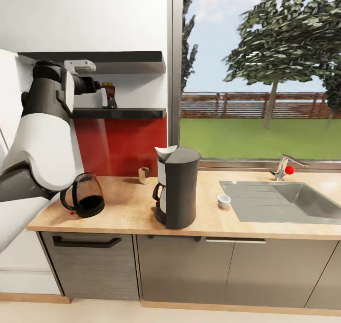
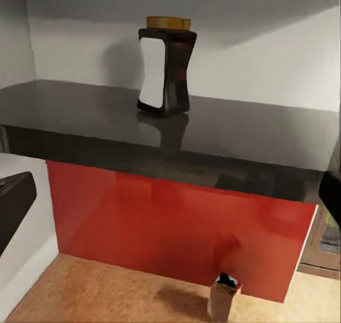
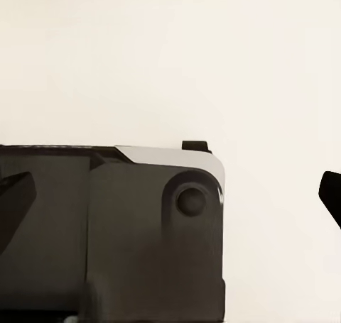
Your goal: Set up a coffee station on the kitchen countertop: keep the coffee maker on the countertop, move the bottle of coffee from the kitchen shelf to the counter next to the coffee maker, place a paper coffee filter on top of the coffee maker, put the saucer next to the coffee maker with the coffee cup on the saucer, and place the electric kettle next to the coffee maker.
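Kitchen surface [image 1: 128, 209] by window | step: fetching bottle [image 2: 165, 64], upright on shelf [image 2: 213, 135] | left claw [image 1: 97, 85] near it, spread, empty | next: advance, straddle bottle, clench.

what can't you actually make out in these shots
- Left gripper: head view, too small and dark to judge its jaws.
- Coffee bottle label: left wrist view, blank and blurred.
- Small brown object on the counter: cut by the frame edge.
- Kettle's far side: head view, turned away from the camera.
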### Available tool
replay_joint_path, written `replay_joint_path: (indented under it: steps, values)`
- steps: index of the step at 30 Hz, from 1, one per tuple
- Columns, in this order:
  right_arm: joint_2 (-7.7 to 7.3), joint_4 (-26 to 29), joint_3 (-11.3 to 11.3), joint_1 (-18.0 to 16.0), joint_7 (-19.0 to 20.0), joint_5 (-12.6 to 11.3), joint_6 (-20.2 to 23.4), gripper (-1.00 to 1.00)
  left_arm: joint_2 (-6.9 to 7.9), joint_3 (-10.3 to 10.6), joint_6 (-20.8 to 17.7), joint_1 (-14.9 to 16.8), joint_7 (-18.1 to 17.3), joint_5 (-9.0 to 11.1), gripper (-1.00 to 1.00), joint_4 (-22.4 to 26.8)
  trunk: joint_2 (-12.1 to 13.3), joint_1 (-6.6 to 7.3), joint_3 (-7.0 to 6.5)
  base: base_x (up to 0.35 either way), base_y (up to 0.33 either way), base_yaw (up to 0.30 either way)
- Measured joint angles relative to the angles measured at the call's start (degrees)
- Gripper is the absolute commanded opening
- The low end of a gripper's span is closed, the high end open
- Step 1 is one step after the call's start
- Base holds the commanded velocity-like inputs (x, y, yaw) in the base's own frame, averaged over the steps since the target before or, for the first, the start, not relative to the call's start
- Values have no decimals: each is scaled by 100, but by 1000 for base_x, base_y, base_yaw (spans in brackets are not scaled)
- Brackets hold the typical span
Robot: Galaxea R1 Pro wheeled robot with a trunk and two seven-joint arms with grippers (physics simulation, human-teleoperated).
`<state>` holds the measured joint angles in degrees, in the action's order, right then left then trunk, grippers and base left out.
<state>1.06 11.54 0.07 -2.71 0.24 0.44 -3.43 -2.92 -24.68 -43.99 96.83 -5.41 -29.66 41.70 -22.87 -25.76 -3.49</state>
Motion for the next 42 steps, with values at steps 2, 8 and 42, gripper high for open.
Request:
replay_joint_path:
  steps: [2,8,42]
  values:
    - [-1,-84,-2,0,0,-2,-2,100,-4,7,254,26,375,158,100,-241,0,0,0,0,0,0]
    - [-9,-342,-13,0,0,-11,-6,100,33,14,678,449,926,286,100,-1544,0,0,0,0,0,0]
    - [-389,-378,-7,-2,0,-11,-2,100,207,49,1593,556,1076,294,100,-1664,-1,3,0,71,13,0]
